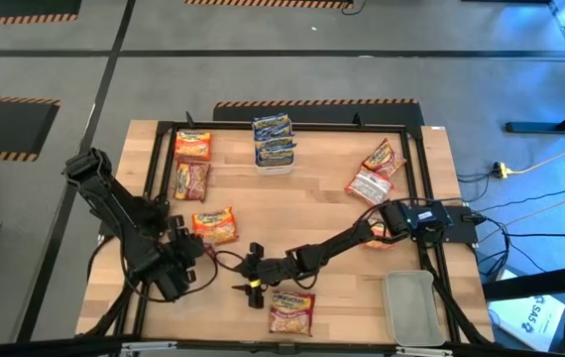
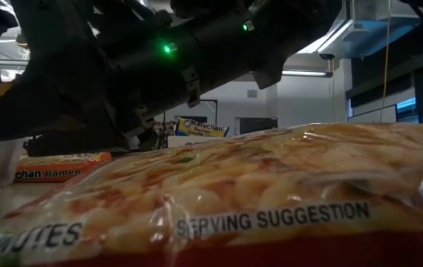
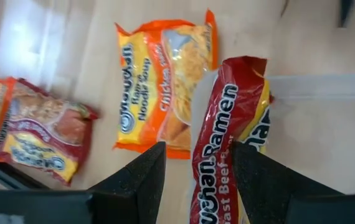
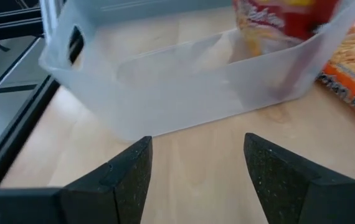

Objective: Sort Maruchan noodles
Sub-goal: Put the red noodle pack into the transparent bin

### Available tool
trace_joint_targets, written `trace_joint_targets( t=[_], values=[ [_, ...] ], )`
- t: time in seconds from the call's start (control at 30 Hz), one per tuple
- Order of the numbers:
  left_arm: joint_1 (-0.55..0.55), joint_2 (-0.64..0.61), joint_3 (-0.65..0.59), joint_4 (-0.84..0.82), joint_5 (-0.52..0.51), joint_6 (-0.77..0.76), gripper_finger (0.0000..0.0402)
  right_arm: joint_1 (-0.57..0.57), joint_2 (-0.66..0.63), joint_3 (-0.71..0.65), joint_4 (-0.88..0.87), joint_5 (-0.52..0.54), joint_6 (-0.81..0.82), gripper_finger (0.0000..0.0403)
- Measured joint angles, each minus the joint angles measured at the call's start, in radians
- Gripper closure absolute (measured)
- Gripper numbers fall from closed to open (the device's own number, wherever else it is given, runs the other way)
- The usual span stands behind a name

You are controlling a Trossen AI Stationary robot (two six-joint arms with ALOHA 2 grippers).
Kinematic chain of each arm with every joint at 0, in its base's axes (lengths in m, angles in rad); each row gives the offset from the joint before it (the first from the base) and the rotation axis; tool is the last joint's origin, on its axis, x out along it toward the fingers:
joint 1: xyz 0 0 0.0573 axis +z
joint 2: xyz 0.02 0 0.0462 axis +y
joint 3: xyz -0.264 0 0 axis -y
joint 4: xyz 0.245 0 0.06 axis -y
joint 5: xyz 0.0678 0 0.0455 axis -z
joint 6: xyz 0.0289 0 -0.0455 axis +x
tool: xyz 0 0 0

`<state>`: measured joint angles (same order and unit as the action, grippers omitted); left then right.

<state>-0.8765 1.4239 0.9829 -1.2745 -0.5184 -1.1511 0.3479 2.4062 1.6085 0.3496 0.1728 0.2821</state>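
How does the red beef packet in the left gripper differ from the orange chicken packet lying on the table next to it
The red beef packet is red, pinched between the left gripper's fingers and standing on edge over a clear tub. The orange chicken packet is orange, lies flat on the wooden table, and nothing grips it. Both are Maruchan ramen packets.

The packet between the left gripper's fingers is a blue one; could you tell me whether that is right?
Not quite: the packet between the left gripper's fingers is red, not blue, as the left wrist view shows.
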Motion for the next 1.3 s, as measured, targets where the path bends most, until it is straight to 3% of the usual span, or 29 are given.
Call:
trace_joint_targets(
  t=[0.17, 0.53, 0.9, 1.07, 1.3],
  values=[
    [0.021, 0.0, 0.0, -0.077, -0.053, -0.026, 0.0225, 0.001, 0.0, 0.0, 0.0, 0.0, 0.0, 0.0166],
    [0.032, 0.0, 0.001, -0.124, -0.05, -0.026, 0.0225, 0.0, 0.001, 0.0, 0.0, 0.001, -0.002, 0.0166],
    [0.023, 0.001, 0.17, -0.126, -0.091, 0.001, 0.0225, 0.005, -0.045, 0.0, -0.078, -0.014, -0.026, 0.0166],
    [0.023, 0.001, 0.191, 0.082, -0.129, 0.017, 0.0225, 0.058, -0.161, 0.002, -0.231, -0.023, -0.059, 0.0166],
    [0.056, 0.012, 0.127, 0.583, -0.134, 0.244, 0.0225, 0.215, -0.263, 0.002, -0.522, 0.119, -0.071, 0.0166]
  ],
)
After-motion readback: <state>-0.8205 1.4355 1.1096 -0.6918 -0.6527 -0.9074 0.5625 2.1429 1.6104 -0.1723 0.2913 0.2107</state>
